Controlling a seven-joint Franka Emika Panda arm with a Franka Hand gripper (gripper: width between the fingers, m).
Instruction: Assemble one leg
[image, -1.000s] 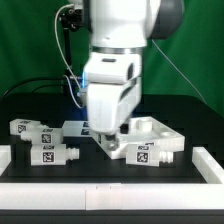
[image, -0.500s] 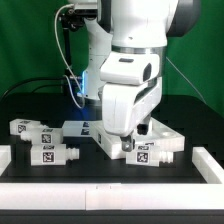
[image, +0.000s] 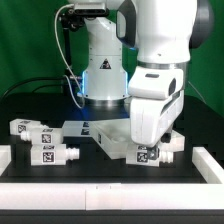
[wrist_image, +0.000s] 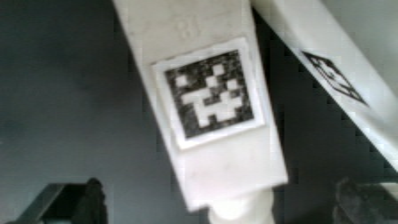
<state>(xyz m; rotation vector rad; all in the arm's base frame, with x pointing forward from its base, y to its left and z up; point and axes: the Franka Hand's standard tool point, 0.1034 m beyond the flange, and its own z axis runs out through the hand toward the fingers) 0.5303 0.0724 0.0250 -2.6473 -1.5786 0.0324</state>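
In the wrist view a white leg (wrist_image: 210, 90) with a black-and-white tag lies lengthwise between my fingers, its narrow end (wrist_image: 240, 205) near the gripper. My gripper (wrist_image: 217, 205) is open, with one dark finger (wrist_image: 71, 202) and the other on either side of the leg, both apart from it. In the exterior view the gripper (image: 153, 142) hangs low over the right part of the white panel (image: 115, 140), next to a tagged leg (image: 172, 146); the fingertips show below the hand. Three more legs (image: 30, 128) (image: 55, 155) lie at the exterior view's left.
A second white tagged part (wrist_image: 329, 60) lies close beside the leg in the wrist view. A white rim (image: 100, 172) runs along the front of the black table. The arm's base (image: 100, 70) stands behind the panel.
The arm has swung toward the exterior view's right, from above the panel's middle to its right end by the leg there. The legs on the left have not moved.
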